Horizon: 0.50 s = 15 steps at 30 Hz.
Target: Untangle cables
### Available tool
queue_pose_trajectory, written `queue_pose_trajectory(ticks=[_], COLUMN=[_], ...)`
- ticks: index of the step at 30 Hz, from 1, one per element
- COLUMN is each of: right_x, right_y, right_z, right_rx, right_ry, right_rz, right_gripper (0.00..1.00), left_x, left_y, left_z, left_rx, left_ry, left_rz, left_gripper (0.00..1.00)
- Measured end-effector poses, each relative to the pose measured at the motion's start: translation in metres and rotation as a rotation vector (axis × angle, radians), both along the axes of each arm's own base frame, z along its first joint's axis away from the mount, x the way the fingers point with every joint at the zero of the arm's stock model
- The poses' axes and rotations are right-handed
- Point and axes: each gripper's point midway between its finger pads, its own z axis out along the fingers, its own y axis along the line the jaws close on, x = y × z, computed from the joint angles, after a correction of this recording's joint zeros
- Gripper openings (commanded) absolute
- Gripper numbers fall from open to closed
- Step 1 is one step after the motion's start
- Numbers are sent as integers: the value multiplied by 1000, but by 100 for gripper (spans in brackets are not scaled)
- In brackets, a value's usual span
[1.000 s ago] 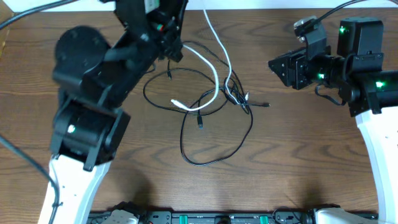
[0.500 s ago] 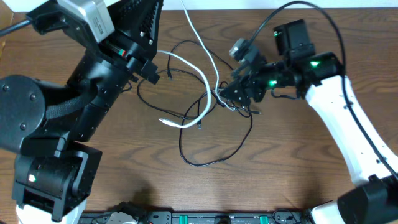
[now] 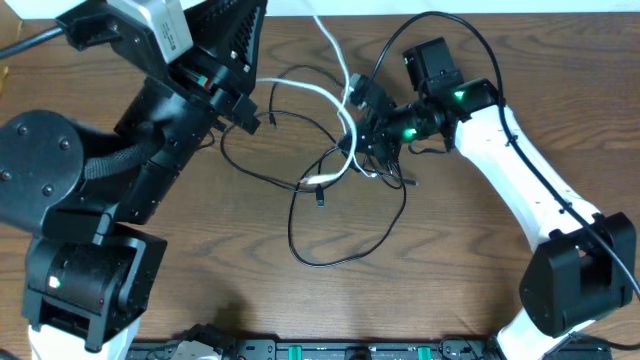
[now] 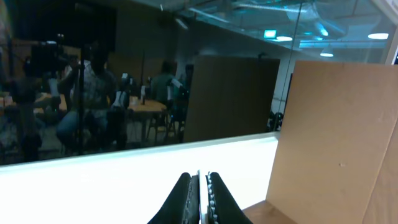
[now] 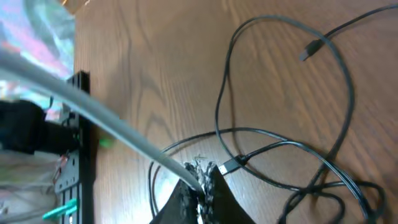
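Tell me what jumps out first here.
A tangle of black cables sprawls across the middle of the table, and one white cable hangs above it. The right gripper is clamped on the white cable above the tangle. The left gripper is shut, its camera facing the room.

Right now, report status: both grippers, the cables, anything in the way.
Left gripper shut, load unclear. Right gripper shut on thin white cable above the tangle. Thin black cables looped together on brown wooden table. No obstruction seen.
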Motion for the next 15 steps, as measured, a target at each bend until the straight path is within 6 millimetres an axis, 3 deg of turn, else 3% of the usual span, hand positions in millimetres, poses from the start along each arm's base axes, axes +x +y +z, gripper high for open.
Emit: queue_pose_trajectory(ticks=[2, 7, 8, 10, 13, 15], right_x=[3, -3, -10, -20, -26, -23], right_y=[-5, -35, -45, -61, -82, -102], right_z=[14, 94, 119, 150, 174, 174], right_rx=[15, 88, 110, 137, 141, 110], right_ry=[-5, -121, -156, -202, -205, -154], right_rz=[-44, -182, -228, -304, -450, -610], right_gripper=[1, 1, 1, 1, 1, 1], left_x=[3, 21, 25, 32, 37, 38], left_y=[-1, -8, -10, -12, -14, -14], left_z=[-4, -23, -27, -34, -40, -42], left_rx=[6, 30, 34, 43, 50, 53], left_ry=[16, 78, 91, 113, 133, 141], left_rz=[0, 0, 0, 0, 0, 0], left_gripper=[7, 7, 7, 7, 7, 7])
